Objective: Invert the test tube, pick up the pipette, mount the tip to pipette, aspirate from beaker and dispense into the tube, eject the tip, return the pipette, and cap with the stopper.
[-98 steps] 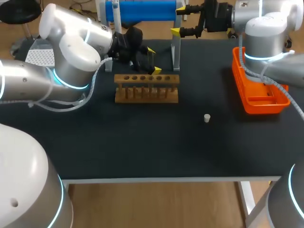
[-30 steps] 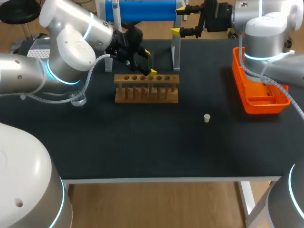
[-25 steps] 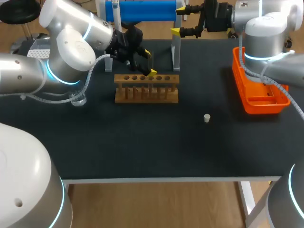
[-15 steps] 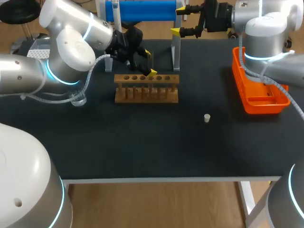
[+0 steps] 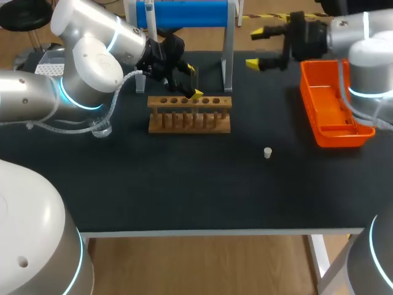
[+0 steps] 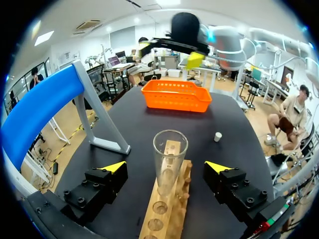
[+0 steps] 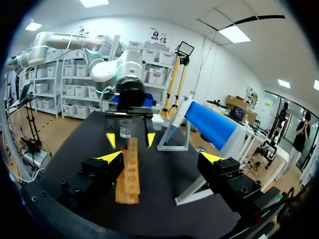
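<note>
While left gripper (image 6: 165, 167) and right gripper (image 5: 256, 48) gape, one racked tube (image 6: 170, 149), one stopper (image 5: 268, 152).

Black table (image 5: 184, 190); tan wooden rack (image 5: 190, 114); bright orange basket (image 5: 336, 136); white stopper (image 5: 268, 152); clear glass test tube (image 6: 169, 157); blue stand bar (image 5: 190, 13) (legs grey).

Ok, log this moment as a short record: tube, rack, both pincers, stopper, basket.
test tube: upright, open mouth up, near the middle of the wooden rack
left pincer: open, one finger on each side of the test tube, neither touching it
right pincer: open, empty, raised beside the orange basket
stopper: loose on the table, between wooden rack and orange basket
blue stand: behind the wooden rack
</note>
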Controlling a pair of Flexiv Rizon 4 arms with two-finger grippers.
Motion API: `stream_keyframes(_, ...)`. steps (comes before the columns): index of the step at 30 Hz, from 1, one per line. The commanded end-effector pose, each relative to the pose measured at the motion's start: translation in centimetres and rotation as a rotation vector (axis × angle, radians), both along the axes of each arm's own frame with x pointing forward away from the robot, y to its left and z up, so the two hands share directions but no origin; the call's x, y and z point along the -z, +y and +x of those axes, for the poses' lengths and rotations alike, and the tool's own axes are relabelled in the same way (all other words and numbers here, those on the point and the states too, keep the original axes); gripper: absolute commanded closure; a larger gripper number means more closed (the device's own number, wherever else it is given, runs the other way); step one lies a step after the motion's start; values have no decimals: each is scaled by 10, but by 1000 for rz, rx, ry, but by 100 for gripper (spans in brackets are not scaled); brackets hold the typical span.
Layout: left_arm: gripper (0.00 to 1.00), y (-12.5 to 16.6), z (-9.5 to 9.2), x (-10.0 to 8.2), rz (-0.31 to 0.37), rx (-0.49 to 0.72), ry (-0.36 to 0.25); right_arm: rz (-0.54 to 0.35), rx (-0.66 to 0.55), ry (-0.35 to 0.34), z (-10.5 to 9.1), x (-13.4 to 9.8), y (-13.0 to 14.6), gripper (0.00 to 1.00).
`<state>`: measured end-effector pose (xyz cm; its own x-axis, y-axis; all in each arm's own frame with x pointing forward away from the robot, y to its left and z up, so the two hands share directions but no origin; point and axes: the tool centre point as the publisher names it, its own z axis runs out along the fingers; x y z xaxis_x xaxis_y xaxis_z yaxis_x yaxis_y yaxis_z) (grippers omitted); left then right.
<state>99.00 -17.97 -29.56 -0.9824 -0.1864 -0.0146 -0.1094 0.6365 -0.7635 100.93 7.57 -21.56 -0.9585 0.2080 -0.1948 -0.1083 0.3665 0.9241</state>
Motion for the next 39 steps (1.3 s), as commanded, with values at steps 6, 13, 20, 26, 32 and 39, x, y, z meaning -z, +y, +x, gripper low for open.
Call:
stream_keyframes(6,0,0,1,0,3,1,3,-27,85,28,-87,5,-70,0)
stream_keyframes(13,0,0,1,0,3,1,3,-99,156,89,-118,46,-89,0)
stream_keyframes(20,0,0,1,0,3,1,3,-129,168,138,-150,83,-97,0)
stream_keyframes(26,0,0,1,0,3,1,3,-148,193,159,-163,105,-101,0)
stream_keyframes(32,0,0,1,0,3,1,3,-142,213,179,-169,122,-101,0)
stream_keyframes(39,0,0,1,0,3,1,3,-158,197,177,-174,140,-92,0)
